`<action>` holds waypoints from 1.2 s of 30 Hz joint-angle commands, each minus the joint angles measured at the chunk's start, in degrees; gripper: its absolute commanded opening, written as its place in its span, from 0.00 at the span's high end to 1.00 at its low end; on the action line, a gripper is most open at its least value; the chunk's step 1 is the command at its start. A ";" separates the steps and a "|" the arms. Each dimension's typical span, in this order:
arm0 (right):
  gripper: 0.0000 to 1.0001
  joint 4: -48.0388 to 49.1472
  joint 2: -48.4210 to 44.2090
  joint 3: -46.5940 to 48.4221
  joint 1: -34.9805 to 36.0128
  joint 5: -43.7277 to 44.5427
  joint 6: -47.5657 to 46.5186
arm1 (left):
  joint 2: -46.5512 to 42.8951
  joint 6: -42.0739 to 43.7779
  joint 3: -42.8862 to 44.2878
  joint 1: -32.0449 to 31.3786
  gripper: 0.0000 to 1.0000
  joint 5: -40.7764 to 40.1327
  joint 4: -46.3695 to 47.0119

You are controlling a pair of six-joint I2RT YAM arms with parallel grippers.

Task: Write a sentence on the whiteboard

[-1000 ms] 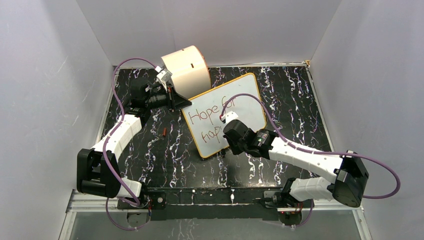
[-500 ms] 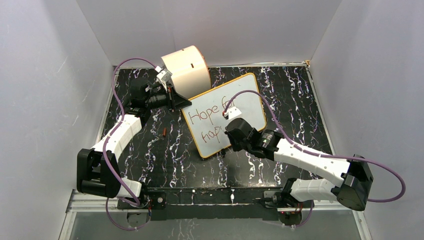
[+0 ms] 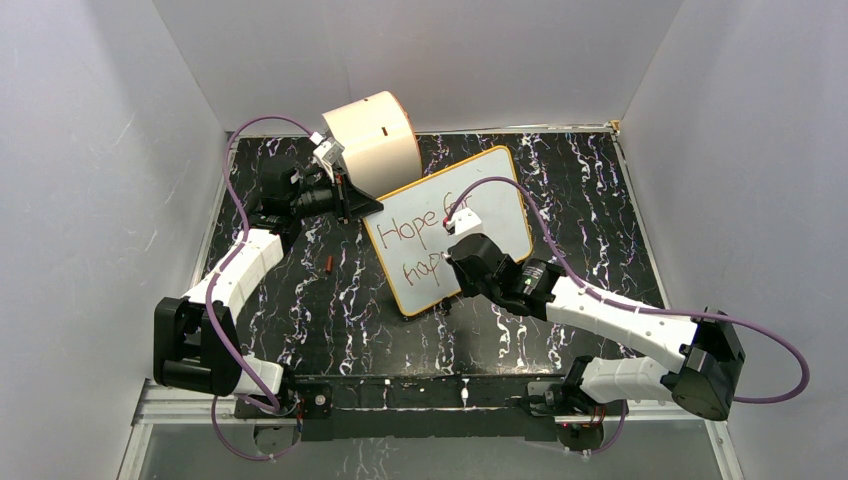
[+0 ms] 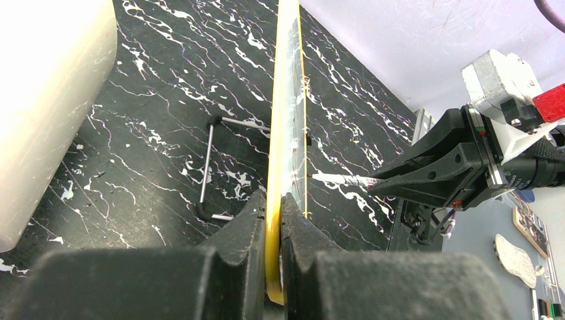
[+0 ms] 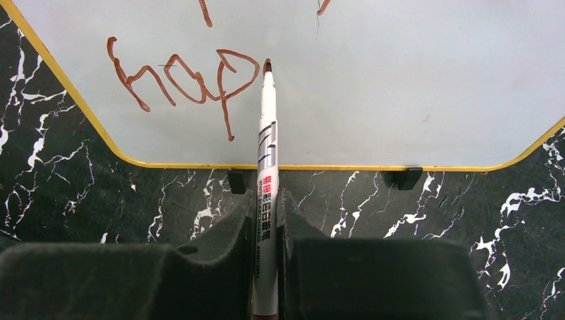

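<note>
the right gripper (image 5: pixel 266 207) is closed on a marker (image 5: pixel 268 127). its brown tip is at the whiteboard (image 5: pixel 413 87), just right of "hap", the second line of the sentence (image 5: pixel 180 77). the left gripper (image 4: pixel 273 203) clamps the whiteboard by its yellow rim. the whiteboard stands propped on the black marbled table (image 3: pixel 590 190), beside a cream drum (image 3: pixel 375 140).

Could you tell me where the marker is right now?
In the right wrist view, the marker sits between the right fingers, its tip beside "hap" on the whiteboard.
</note>
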 commanded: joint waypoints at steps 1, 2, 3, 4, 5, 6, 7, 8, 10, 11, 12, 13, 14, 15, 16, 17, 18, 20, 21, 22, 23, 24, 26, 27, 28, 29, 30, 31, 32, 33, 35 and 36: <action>1.00 3.12 0.47 1.72 -0.35 1.24 -1.03 | 1.71 3.78 -0.82 -1.16 1.00 -3.28 -4.88; 1.00 3.09 0.60 1.74 -0.42 1.21 -0.97 | 1.71 3.78 -0.83 -1.16 1.00 -3.33 -4.88; 1.00 3.09 0.72 1.86 -0.44 1.25 -0.97 | 1.64 3.78 -0.86 -1.16 1.00 -3.36 -4.96; 1.00 3.12 0.84 1.83 -0.46 1.21 -0.97 | 1.62 3.78 -0.85 -1.16 1.00 -3.37 -4.97; 1.00 3.16 0.93 1.77 -0.44 1.25 -0.97 | 1.62 3.78 -0.86 -1.16 1.00 -3.37 -4.97; 1.00 3.18 0.99 1.83 -0.51 1.35 -1.02 | 1.62 3.78 -0.83 -1.16 1.00 -3.37 -4.97; 1.00 3.11 1.16 1.83 -0.49 1.36 -1.05 | 1.62 3.78 -0.80 -1.14 1.00 -3.48 -4.93; 1.00 3.14 1.22 1.85 -0.59 1.34 -1.05 | 1.62 3.83 -0.79 -1.16 1.00 -3.47 -4.97; 1.00 3.16 1.38 1.82 -0.66 1.31 -1.16 | 1.62 3.87 -0.78 -1.16 1.00 -3.54 -5.06; 1.00 3.21 1.50 1.77 -0.80 1.25 -1.29 | 1.62 3.87 -0.77 -1.16 1.00 -3.47 -5.06; 1.00 3.18 1.57 1.76 -0.81 1.08 -1.31 | 1.62 3.87 -0.79 -1.16 1.00 -3.48 -5.06; 1.00 3.16 1.69 1.74 -0.96 1.02 -1.27 | 1.61 3.87 -0.83 -1.16 1.00 -3.46 -5.06; 1.00 3.20 1.77 1.64 -0.99 0.81 -1.28 | 1.62 3.87 -0.80 -1.16 1.00 -3.50 -5.06; 1.00 3.18 1.94 1.55 -0.98 0.60 -1.24 | 1.57 3.86 -0.78 -1.16 1.00 -3.46 -5.06; 1.00 3.21 1.98 1.49 -1.03 0.37 -1.25 | 1.54 3.87 -0.78 -1.16 1.00 -3.51 -5.06; 1.00 3.13 2.00 1.47 -1.00 0.07 -1.25 | 1.53 3.87 -0.84 -1.16 1.00 -3.48 -5.06; 1.00 2.92 2.20 1.49 -1.05 -0.28 -1.23 | 1.53 3.87 -0.78 -1.16 1.00 -3.47 -5.06; 1.00 2.12 2.55 1.66 -1.16 -0.70 -1.24 | 1.53 3.86 -0.78 -1.16 1.00 -3.49 -5.08; 1.00 1.57 2.78 1.84 -1.16 -0.98 -1.15 | 1.53 3.87 -0.77 -1.16 1.00 -3.51 -5.11; 1.00 0.99 3.05 1.95 -1.16 -1.21 -0.96 | 1.53 3.87 -0.80 -1.16 1.00 -3.50 -5.14; 1.00 0.35 3.32 1.98 -1.10 -1.55 -0.78 | 1.53 3.87 -0.80 -1.16 1.00 -3.61 -5.15; 1.00 -0.19 3.50 2.05 -1.14 -1.82 -0.50 | 1.53 3.95 -0.80 -1.16 1.00 -3.60 -5.15; 1.00 -1.18 3.77 1.82 -1.16 -2.24 -0.16 | 1.53 3.96 -0.78 -1.16 1.00 -3.48 -5.15; 1.00 -1.62 3.86 1.79 -1.12 -2.43 -0.05 | 1.53 3.96 -0.78 -1.16 1.00 -3.44 -5.10; 1.00 -2.25 4.03 1.79 -1.10 -2.69 0.06 | 1.53 3.96 -0.78 -1.16 1.00 -3.44 -5.14; 1.00 -2.77 4.15 1.80 -1.15 -2.91 0.21 | 1.53 3.96 -0.76 -1.16 1.00 -3.42 -5.15; 1.00 -3.26 4.23 1.68 -1.10 -3.15 0.38 | 1.53 3.96 -0.84 -1.16 1.00 -3.46 -5.15; 1.00 -3.68 4.34 1.67 -1.16 -3.50 0.42 | 1.53 3.96 -0.79 -1.16 1.00 -3.51 -5.13; 1.00 -4.02 4.31 1.55 -1.17 -3.79 0.58 | 1.52 3.96 -0.80 -1.16 1.00 -3.43 -5.22; 1.00 -4.36 4.39 1.41 -1.17 -4.16 0.84 | 1.52 4.00 -0.78 -1.16 1.00 -3.52 -5.23; 1.00 -4.88 4.53 1.14 -1.10 -4.70 1.05 | 1.53 3.96 -0.82 -1.16 1.00 -3.56 -5.24; 1.00 -5.19 4.58 1.06 -1.10 -5.08 1.31 | 1.53 4.04 -0.75 -1.16 1.00 -3.47 -5.24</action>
